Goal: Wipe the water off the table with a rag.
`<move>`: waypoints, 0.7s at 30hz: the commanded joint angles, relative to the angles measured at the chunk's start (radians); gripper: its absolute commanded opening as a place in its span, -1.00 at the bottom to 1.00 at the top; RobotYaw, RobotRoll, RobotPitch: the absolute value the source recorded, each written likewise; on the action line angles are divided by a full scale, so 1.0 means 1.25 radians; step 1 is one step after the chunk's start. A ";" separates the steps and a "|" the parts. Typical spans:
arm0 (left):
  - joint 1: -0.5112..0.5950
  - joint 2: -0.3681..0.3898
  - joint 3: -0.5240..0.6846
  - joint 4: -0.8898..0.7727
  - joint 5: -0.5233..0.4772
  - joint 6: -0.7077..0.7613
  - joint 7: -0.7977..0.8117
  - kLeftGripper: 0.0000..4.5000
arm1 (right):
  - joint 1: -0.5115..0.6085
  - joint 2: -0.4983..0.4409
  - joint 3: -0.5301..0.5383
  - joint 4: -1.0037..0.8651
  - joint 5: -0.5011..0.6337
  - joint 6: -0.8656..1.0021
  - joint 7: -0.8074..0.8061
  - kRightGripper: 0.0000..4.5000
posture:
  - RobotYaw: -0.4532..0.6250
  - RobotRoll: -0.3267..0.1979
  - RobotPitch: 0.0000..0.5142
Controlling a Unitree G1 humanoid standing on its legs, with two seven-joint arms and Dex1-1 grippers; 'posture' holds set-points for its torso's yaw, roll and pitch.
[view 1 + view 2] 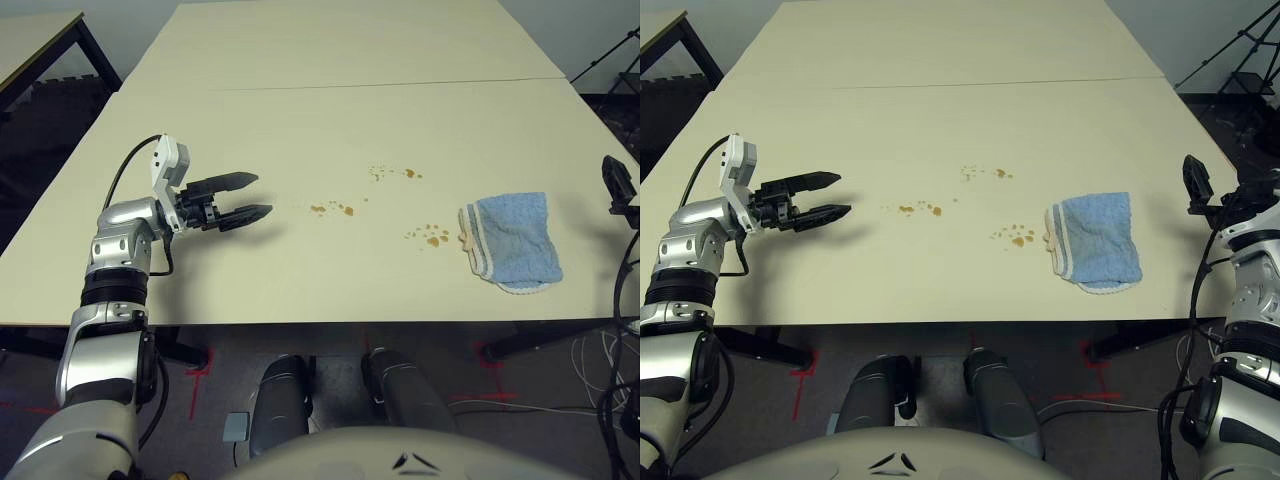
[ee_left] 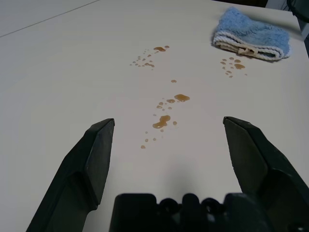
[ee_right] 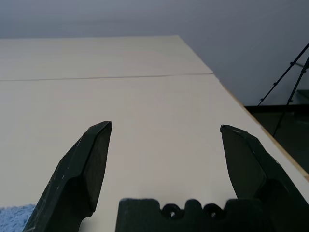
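Black-legged side table (image 1: 40,40) at far left, tripod (image 1: 1240,60) at right, red-marked grey floor (image 1: 200,375)

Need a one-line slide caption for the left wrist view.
Open left gripper faces brownish water droplets on the table, blue rag beyond.

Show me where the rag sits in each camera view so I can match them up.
Left eye view: the rag lies right of centre, near the table's front edge.
Right eye view: right of centre, same spot.
Left wrist view: far corner, beyond the open left gripper.
Right wrist view: a blue sliver at the edge.
Shared landmark: the water beside its striped edge.
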 commanded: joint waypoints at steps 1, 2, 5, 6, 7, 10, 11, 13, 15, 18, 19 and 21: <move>-0.013 0.007 -0.020 0.002 0.013 -0.013 -0.015 1.00 | 0.021 -0.040 0.016 -0.060 0.056 0.178 0.081 0.99 | -0.73 0.25 -0.57; -0.014 0.008 -0.023 0.005 0.014 -0.018 -0.016 1.00 | 0.033 -0.050 0.024 -0.086 0.069 0.228 0.107 0.99 | -0.73 0.25 -0.57; -0.017 0.006 -0.028 0.014 0.017 -0.029 -0.013 1.00 | 0.079 -0.079 0.043 -0.170 0.109 0.371 0.168 0.99 | -0.76 0.25 -0.56; -0.018 0.004 -0.029 0.016 0.017 -0.030 -0.012 1.00 | 0.095 -0.088 0.047 -0.199 0.122 0.417 0.181 0.99 | -0.77 0.25 -0.56; -0.018 0.002 -0.030 0.017 0.017 -0.031 -0.011 1.00 | 0.108 -0.096 0.050 -0.223 0.132 0.456 0.190 0.99 | -0.77 0.25 -0.56; -0.020 -0.002 -0.034 0.024 0.020 -0.037 -0.010 1.00 | 0.144 -0.110 0.063 -0.286 0.150 0.546 0.210 0.99 | -0.78 0.25 -0.57; -0.020 -0.002 -0.035 0.027 0.021 -0.040 -0.012 1.00 | 0.152 -0.111 0.065 -0.300 0.153 0.567 0.213 0.99 | -0.78 0.25 -0.57; -0.019 -0.002 -0.037 0.028 0.021 -0.042 -0.014 1.00 | 0.164 -0.110 0.073 -0.327 0.156 0.601 0.214 0.99 | -0.78 0.25 -0.56; -0.018 -0.002 -0.038 0.025 0.019 -0.039 -0.015 1.00 | 0.170 -0.105 0.088 -0.348 0.154 0.625 0.218 0.99 | -0.78 0.25 -0.55; -0.015 0.000 -0.039 0.020 0.019 -0.036 -0.017 1.00 | 0.165 -0.089 0.122 -0.359 0.133 0.636 0.214 0.99 | -0.79 0.25 -0.54; -0.014 0.001 -0.040 0.019 0.019 -0.035 -0.018 1.00 | 0.163 -0.084 0.137 -0.360 0.126 0.635 0.213 0.99 | -0.80 0.25 -0.54; -0.013 0.004 -0.043 0.020 0.021 -0.036 -0.021 1.00 | 0.156 -0.076 0.159 -0.355 0.110 0.627 0.208 0.99 | -0.81 0.25 -0.55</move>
